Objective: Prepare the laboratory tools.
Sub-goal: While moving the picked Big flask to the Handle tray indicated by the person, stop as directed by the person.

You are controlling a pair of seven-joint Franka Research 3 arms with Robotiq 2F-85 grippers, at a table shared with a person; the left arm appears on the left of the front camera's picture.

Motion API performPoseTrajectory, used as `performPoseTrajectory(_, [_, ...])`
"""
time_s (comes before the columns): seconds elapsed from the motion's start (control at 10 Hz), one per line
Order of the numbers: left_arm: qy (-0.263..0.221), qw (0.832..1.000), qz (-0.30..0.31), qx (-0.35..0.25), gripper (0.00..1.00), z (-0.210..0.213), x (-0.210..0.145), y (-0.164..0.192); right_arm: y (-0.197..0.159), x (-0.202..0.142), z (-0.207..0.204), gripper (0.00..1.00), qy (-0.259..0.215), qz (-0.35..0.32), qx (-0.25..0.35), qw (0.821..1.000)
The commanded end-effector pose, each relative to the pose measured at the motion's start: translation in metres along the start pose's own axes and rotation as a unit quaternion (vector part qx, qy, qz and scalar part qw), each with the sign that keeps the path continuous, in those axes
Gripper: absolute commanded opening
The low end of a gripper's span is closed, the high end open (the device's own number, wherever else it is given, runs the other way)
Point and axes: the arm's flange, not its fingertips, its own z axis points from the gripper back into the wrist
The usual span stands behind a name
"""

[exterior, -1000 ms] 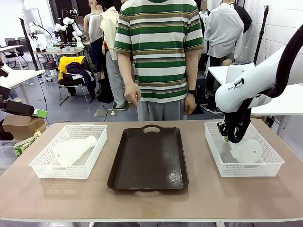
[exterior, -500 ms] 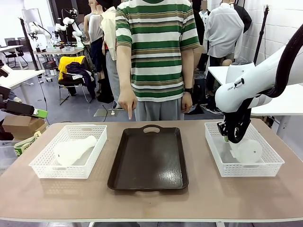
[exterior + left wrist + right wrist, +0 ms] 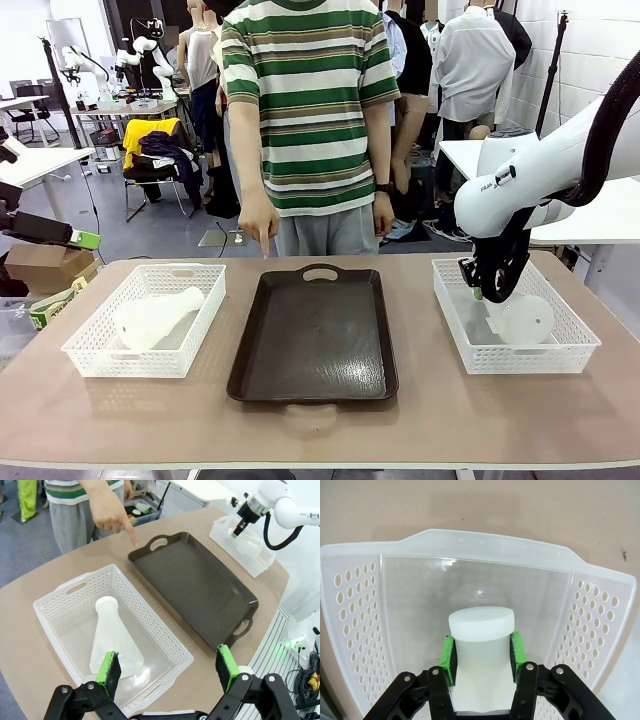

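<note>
Two flasks wait in their baskets as a person points toward the tray between them. At 9 o'clock on the table, the left basket (image 3: 130, 362) holds the left flask (image 3: 155, 318) lying on its side. In the left wrist view, the left gripper (image 3: 166, 665) hangs well above it, jaws spread wide and holding nothing. The flask's base sits under one green pad and its capped neck runs toward 12 o'clock. At centre lies the dark tray (image 3: 315, 340), bare, with the person's hand (image 3: 260, 222) aiming a finger down near its far left corner. At 3 o'clock, the right gripper (image 3: 483, 292) reaches into the right basket (image 3: 520, 362), pads clamped on the neck of the right flask (image 3: 520, 320) just under the cap. Its wide body rests low in the basket, and its long axis tilts up toward 10 o'clock into the fingers. The likely next move is a lift clear of the basket wall, then a carry toward 9 o'clock to the tray. The right arm is plainly the nearer one.
</note>
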Motion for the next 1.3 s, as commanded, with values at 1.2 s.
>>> performPoseTrajectory(1.2, [-0.012, 1.000, -0.008, -0.008, 1.00, -0.001, -0.001, 0.003, -0.006, -0.006, 0.026, 0.00, 0.047, -0.040, -0.028, 0.998])
